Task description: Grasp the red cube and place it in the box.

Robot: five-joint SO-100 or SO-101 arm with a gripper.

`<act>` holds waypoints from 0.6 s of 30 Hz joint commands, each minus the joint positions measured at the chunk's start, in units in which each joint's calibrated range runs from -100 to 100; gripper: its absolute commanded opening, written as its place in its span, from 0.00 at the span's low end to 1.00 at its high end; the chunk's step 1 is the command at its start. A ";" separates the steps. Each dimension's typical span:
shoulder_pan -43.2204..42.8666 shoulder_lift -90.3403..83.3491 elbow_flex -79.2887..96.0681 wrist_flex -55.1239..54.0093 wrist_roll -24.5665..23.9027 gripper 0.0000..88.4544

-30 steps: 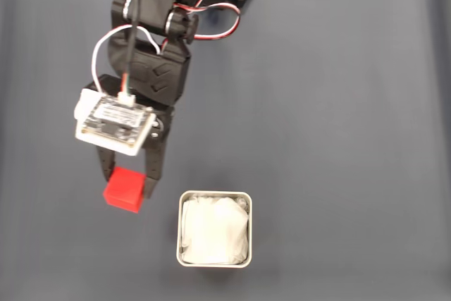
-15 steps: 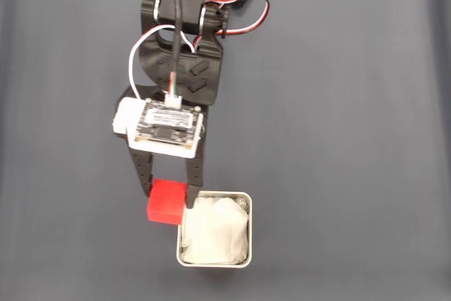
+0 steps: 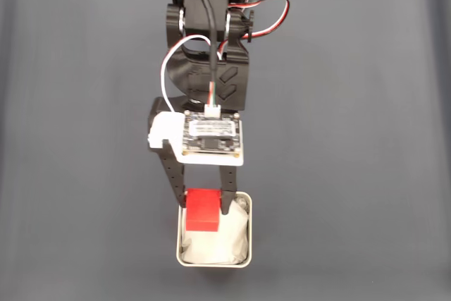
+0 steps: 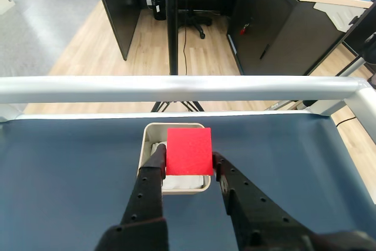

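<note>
The red cube [image 3: 203,209] [image 4: 188,150] is clamped between my black fingers, held over the near-left part of the box [image 3: 247,229] [image 4: 145,134]. My gripper [image 3: 203,206] [image 4: 188,163] is shut on the cube, one finger at each side. The box is a small square container with a pale rim and white crumpled lining, at the bottom middle of the fixed view. In the wrist view the cube covers much of the box opening. Whether the cube touches the lining I cannot tell.
A dark blue-grey mat [image 3: 352,139] covers the table all around the box. In the wrist view a silver rail [image 4: 176,88] runs along the table's far edge, with wooden floor and dark desks beyond it.
My arm has swung rightward in the fixed view, carrying the red cube from left of the box to over the box's opening.
</note>
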 commanded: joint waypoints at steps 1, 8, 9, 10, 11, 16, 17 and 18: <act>-1.11 -0.10 -3.43 0.04 0.34 0.13; -2.11 1.89 -3.89 0.04 0.20 0.13; -2.25 2.15 -3.89 0.04 0.20 0.13; -2.32 2.41 -3.89 0.04 0.20 0.13; -2.39 2.59 -3.89 0.04 0.15 0.13; -2.60 3.63 -3.89 -0.12 -0.10 0.13; -2.60 3.80 -3.89 -0.20 -0.15 0.13; -2.60 3.89 -3.89 -0.29 -0.20 0.13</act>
